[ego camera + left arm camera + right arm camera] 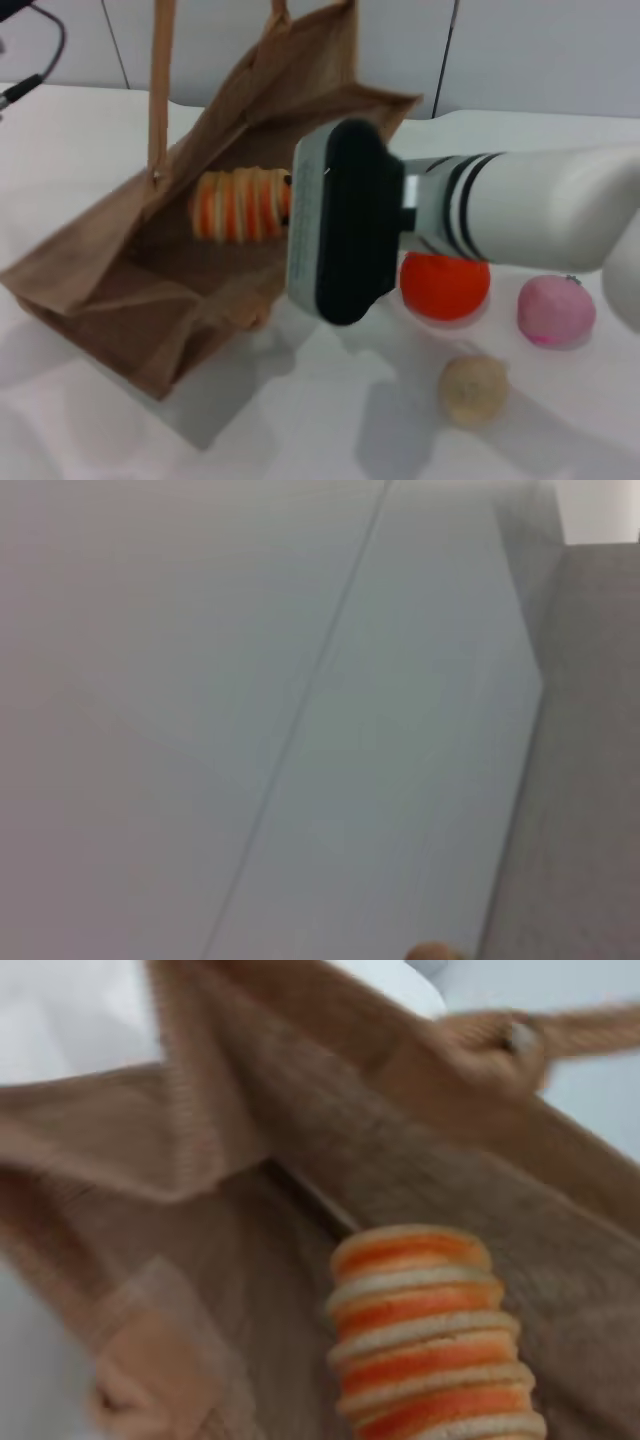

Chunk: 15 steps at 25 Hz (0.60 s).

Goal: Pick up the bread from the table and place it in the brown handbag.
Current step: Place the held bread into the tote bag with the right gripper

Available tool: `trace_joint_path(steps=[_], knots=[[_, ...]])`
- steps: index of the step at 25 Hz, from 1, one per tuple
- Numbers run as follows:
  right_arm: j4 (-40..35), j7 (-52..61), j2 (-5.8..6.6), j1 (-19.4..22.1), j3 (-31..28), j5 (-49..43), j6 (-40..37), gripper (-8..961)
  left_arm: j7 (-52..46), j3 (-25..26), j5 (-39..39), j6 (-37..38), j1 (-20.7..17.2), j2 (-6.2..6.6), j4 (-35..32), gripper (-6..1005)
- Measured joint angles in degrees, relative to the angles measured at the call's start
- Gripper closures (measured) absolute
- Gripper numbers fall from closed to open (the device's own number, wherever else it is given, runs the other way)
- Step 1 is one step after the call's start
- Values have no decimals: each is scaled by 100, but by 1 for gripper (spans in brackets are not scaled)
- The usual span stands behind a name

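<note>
The brown handbag (150,270) is held up at a tilt with its mouth open toward me. One handle (160,80) is pulled straight up out of the picture. The striped orange and tan bread (240,205) hangs inside the bag's mouth, off the bag's lower wall. My right gripper (287,205) reaches in from the right and is shut on the bread's near end; the black wrist block (345,220) hides most of it. In the right wrist view the bread (430,1350) juts out in front of the burlap inner wall (250,1210). The left gripper is out of view.
An orange fruit (445,285) lies just right of the bag, partly behind my right wrist. Farther right is a pink ball (556,310), and a small beige ball (473,390) lies nearer the front. The left wrist view shows mostly grey surfaces (300,710).
</note>
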<state>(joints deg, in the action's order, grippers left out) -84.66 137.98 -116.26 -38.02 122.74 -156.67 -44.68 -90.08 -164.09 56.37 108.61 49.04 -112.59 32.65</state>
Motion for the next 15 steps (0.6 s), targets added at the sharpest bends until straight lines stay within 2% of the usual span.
trace_joint_path(steps=[8,15], knots=[[-146,152,-5,-15,622,-405,511,620,50,-6,-353,-34,226,-2,-293,854],[-384,167,-25,83,779,-780,658,635,86,0,-512,-38,262,-56,-367,853]])
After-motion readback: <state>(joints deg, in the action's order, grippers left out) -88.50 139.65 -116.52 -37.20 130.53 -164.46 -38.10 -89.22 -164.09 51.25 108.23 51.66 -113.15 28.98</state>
